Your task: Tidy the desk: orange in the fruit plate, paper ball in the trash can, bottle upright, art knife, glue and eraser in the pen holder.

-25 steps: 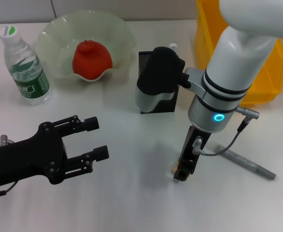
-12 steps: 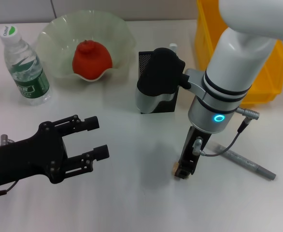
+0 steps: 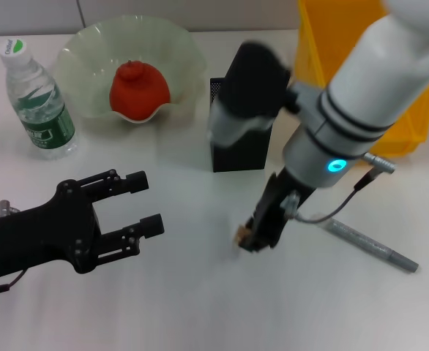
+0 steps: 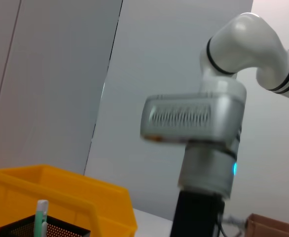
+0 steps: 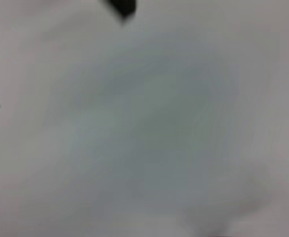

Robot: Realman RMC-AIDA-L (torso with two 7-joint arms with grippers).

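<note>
My right gripper hangs just above the table in front of the black mesh pen holder, shut on a small tan eraser at its tip. The grey art knife lies on the table to the right of it. The orange sits in the pale green fruit plate. The bottle stands upright at the far left. My left gripper is open and empty at the front left. A glue stick stands in the pen holder in the left wrist view. No paper ball shows.
A yellow bin stands at the back right behind the pen holder; it also shows in the left wrist view. The right arm's cable loops above the knife. The right wrist view shows only blurred white table.
My right gripper has swung left and toward the pen holder's front, carrying the eraser with it. The left arm has barely moved.
</note>
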